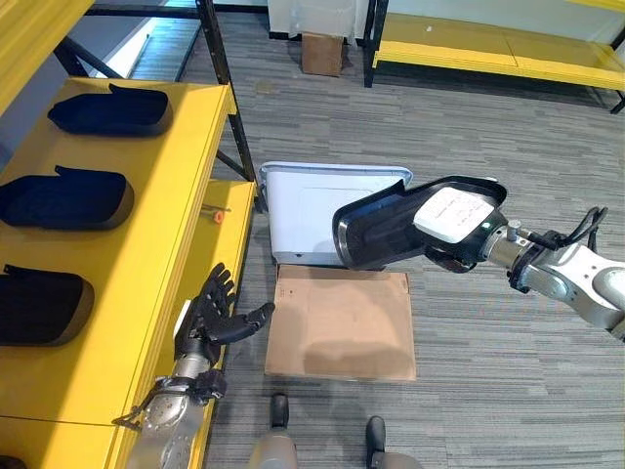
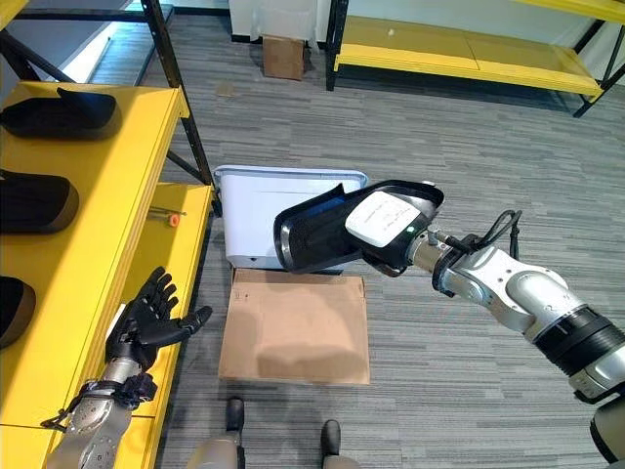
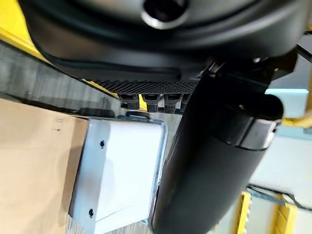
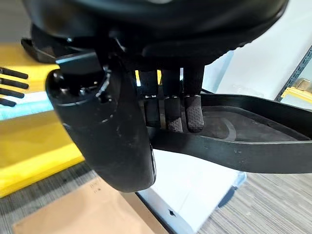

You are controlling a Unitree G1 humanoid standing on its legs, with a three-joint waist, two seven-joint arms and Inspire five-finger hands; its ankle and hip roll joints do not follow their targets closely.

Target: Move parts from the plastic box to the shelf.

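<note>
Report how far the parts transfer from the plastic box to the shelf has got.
Done: three black moulded parts lie on the yellow shelf. In hand: the right robot hand grips a fourth black part above the white plastic box. Left: shelving it. The left robot hand is open.

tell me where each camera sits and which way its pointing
Left eye view: on the head, looking down at the grey carpet floor, yellow shelf, flat brown cardboard sheet; both arms show.
Right eye view: same scene, slightly offset; right hand holds the curved black plastic part.
Left wrist view: looks past the open left hand at the white plastic box.
Right wrist view: looks along its fingers gripping the part.
Shared: the box.
</note>
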